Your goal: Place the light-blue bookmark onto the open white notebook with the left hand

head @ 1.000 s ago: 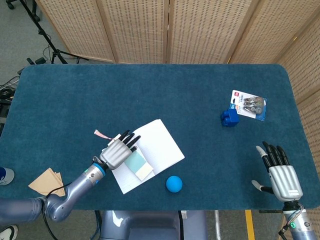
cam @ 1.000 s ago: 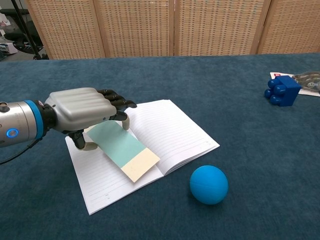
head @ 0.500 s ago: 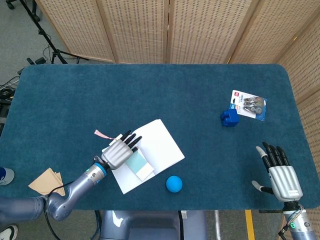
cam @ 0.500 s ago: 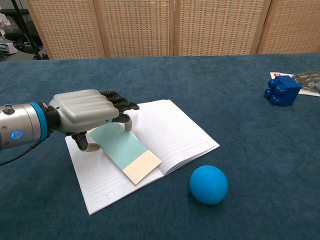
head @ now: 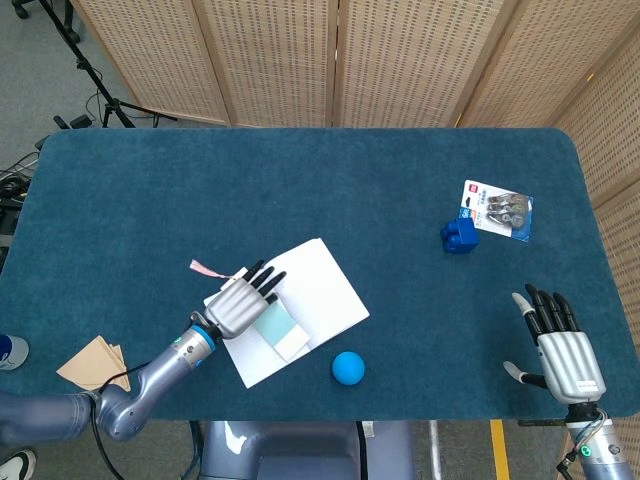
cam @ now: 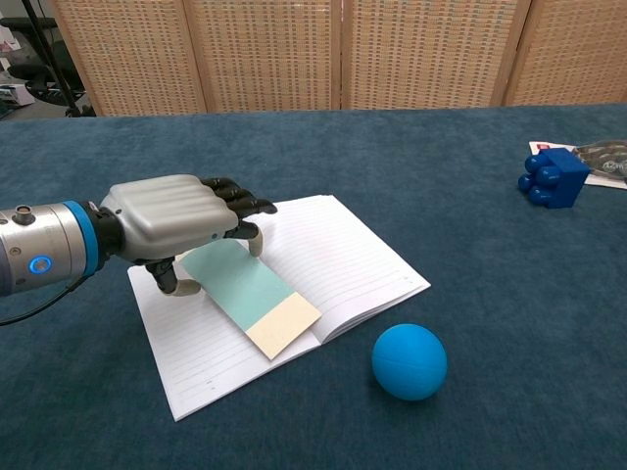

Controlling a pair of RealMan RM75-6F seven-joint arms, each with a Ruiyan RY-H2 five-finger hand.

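The open white notebook (head: 318, 287) (cam: 338, 257) lies at the table's near left. The light-blue bookmark (head: 274, 327) (cam: 243, 290), cream at its near end, rests flat across the notebook's left page. My left hand (head: 238, 303) (cam: 171, 221) hovers palm down over the bookmark's far end, which it hides, and its fingers and thumb appear to pinch that end. My right hand (head: 558, 345) hovers open, fingers spread, near the table's front right corner, seen only in the head view.
A blue ball (head: 348, 367) (cam: 409, 361) sits just right of the notebook's near corner. A blue toy block (head: 459, 235) (cam: 554, 176) and a blister pack (head: 498, 210) lie far right. A pink strip (head: 205, 268) lies behind the notebook; brown cards (head: 92, 364) lie on the table, left of the notebook.
My left hand has slid slightly right and toward the near edge, and the bookmark has shifted the same way across the notebook page. The right hand has not moved.
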